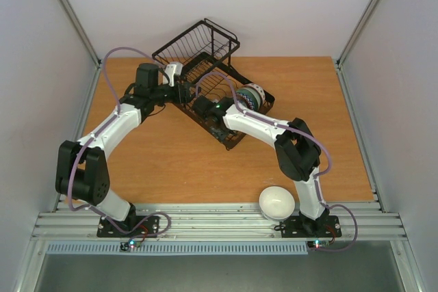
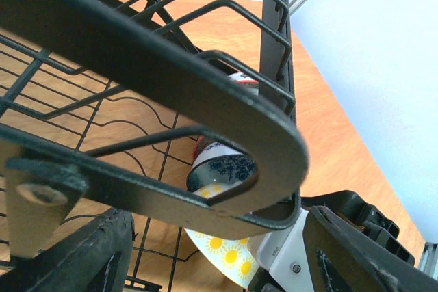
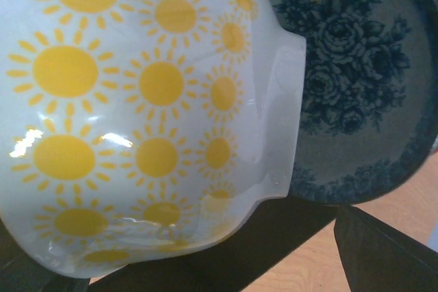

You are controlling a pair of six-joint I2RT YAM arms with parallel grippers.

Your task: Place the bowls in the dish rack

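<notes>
Closest to the arm bases, a plain white round ceramic bowl (image 1: 276, 202) sits alone at the near edge of the wooden worktop (image 1: 171, 162), not yet loaded. Further in, the right hand (image 1: 202, 107) reaches into the tray of the black wire dish rack (image 1: 198, 42). It is letting go of a white bowl printed with yellow suns (image 3: 137, 114), which is right beside, perhaps touching, a blue-and-white flowered bowl (image 3: 356, 87) already standing among the dividers. Beyond that, the left hand (image 1: 174, 73) is at the rack's raised basket end; whether it grips the wire I cannot tell. I'd judge the job past halfway: the sun bowl is set down, the white one needs fetching.
</notes>
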